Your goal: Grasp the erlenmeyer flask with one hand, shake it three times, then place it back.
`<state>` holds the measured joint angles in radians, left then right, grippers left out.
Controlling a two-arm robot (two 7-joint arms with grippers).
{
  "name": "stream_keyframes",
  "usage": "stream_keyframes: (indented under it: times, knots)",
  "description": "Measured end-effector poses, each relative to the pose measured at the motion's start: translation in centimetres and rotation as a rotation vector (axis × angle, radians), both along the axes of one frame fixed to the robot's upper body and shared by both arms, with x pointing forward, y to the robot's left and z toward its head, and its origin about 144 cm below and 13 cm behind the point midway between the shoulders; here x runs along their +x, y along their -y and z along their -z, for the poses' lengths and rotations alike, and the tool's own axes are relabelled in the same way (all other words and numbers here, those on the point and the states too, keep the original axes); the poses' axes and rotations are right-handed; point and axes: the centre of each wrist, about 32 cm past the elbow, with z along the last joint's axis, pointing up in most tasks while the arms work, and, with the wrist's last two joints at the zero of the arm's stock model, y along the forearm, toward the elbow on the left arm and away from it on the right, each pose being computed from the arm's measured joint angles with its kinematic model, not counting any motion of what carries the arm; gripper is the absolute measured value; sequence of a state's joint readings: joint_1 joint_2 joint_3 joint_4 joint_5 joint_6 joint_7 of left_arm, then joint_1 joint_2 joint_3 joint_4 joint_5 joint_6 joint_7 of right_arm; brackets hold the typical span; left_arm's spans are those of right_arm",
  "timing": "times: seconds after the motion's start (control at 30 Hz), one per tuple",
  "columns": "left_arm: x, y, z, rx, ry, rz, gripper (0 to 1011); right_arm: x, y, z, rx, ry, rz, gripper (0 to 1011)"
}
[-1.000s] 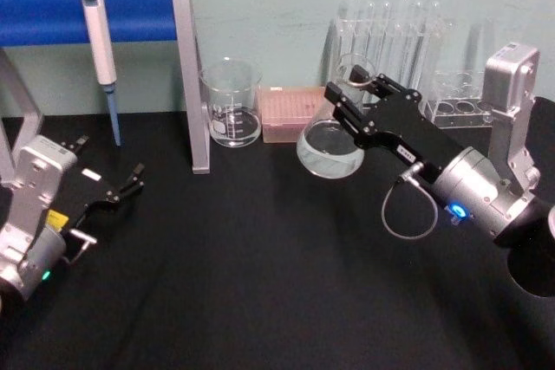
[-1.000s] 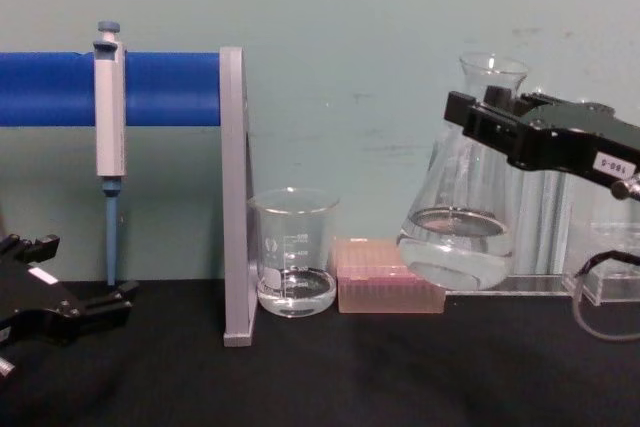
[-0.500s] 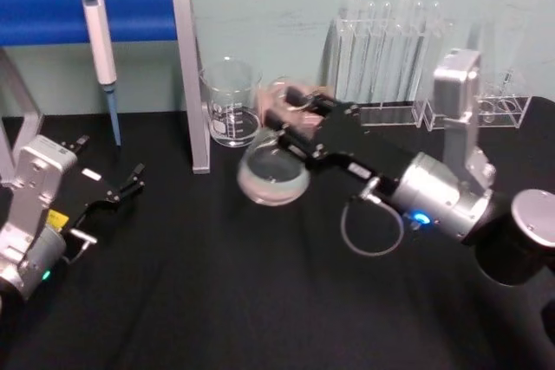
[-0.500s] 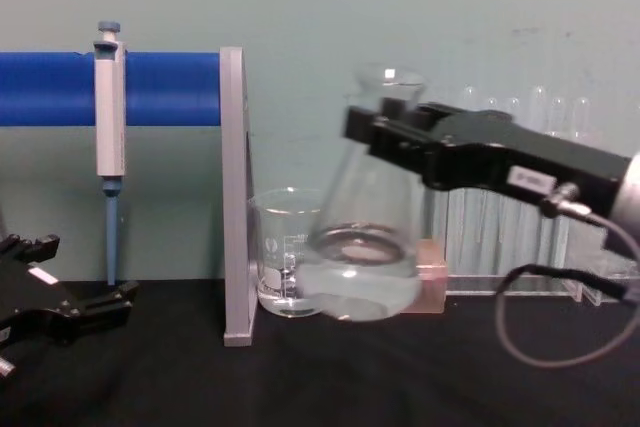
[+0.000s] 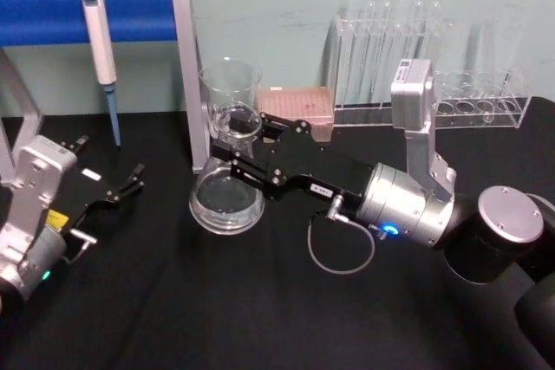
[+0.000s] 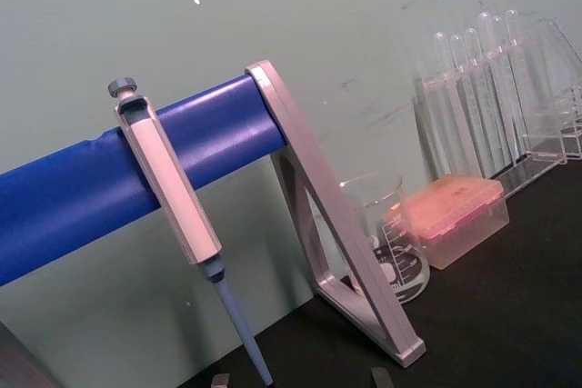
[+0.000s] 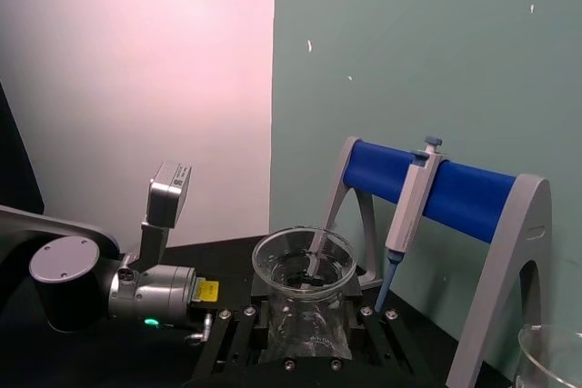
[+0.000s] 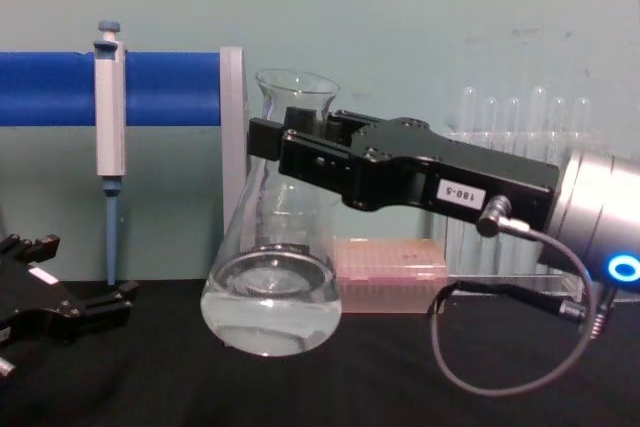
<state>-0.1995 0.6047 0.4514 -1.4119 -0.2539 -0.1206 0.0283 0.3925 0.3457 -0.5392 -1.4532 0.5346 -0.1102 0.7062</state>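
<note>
Flask (image 8: 268, 299) leftward, tight in right gripper (image 8: 272, 141)

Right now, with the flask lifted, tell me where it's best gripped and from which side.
Grip the erlenmeyer flask by its narrow neck, under the flared rim, coming in level from the robot's right, as the right gripper does. The cone looks too wide for the jaws, the rim blocks slipping, and the grey stand post crowds its left.
</note>
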Motion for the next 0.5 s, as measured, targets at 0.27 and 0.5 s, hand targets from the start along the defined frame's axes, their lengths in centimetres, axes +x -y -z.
stream_keyframes:
  times: [0.27,0.5]
  knots:
    - [0.0,0.0,0.0,0.0,0.0,0.0,1001,-0.3,0.6,0.3,0.004,-0.01,0.054,450]
    - [0.0,0.0,0.0,0.0,0.0,0.0,1001,-1.0,2.1,0.3,0.019,0.008,0.184,450]
